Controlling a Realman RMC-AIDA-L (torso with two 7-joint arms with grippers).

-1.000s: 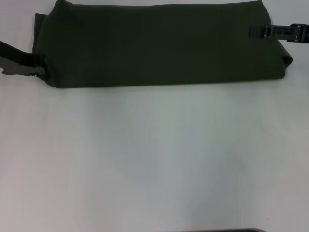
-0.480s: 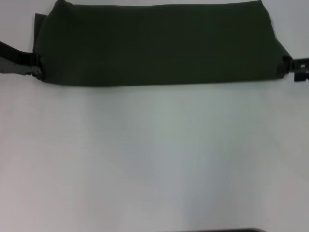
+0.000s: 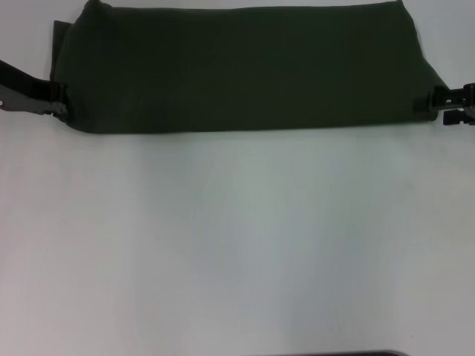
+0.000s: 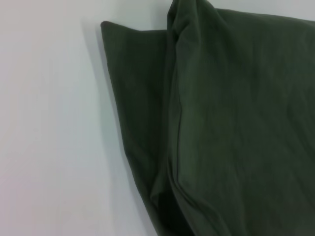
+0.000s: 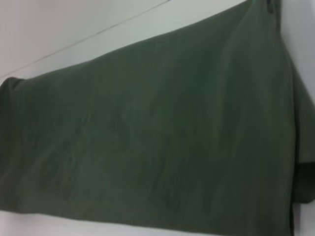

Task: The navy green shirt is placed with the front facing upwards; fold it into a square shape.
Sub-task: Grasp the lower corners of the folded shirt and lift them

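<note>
The navy green shirt (image 3: 237,67) lies along the far side of the white table (image 3: 237,245), folded into one long dark band with plain cloth showing on top. My left gripper (image 3: 61,102) sits at the band's near left corner, touching the cloth. At the near right corner, my right gripper (image 3: 444,105) stands open with its fingertips against the cloth edge. In the left wrist view the shirt (image 4: 236,123) shows layered folds and a flap sticking out. The right wrist view shows the smooth top of the shirt (image 5: 147,137).
Bare white tabletop stretches from the shirt's near edge to the front. A dark strip (image 3: 334,354) shows at the table's front edge. A thin line (image 5: 88,37) crosses the table beyond the shirt in the right wrist view.
My right gripper has left the top of the shirt, swung out past its right end, and come back in to the near right corner. The left gripper has barely shifted.
</note>
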